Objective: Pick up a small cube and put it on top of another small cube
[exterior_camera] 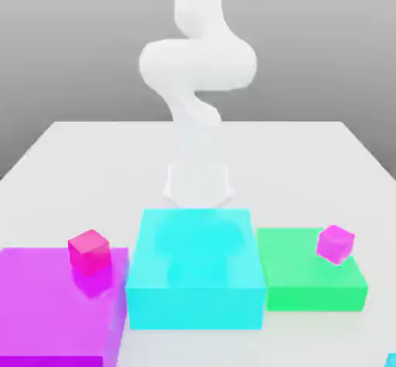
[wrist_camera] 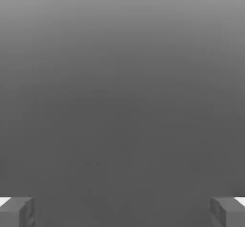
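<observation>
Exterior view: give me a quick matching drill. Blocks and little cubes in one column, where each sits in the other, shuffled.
Things:
1. large cyan block
2. green block
3. magenta block
4. gripper

Places or states:
A. exterior view's left, a pink cube on it
B. fingers wide apart, nothing between
C. centre, before the arm's base
D. exterior view's right, a pink cube on it

Pairs: 1-C, 2-D, 3-A, 4-B

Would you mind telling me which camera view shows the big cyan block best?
The exterior view: the big cyan block sits front and centre there, top and front faces visible. The hand view offers none of it, just grey backdrop between the open claw.
</observation>
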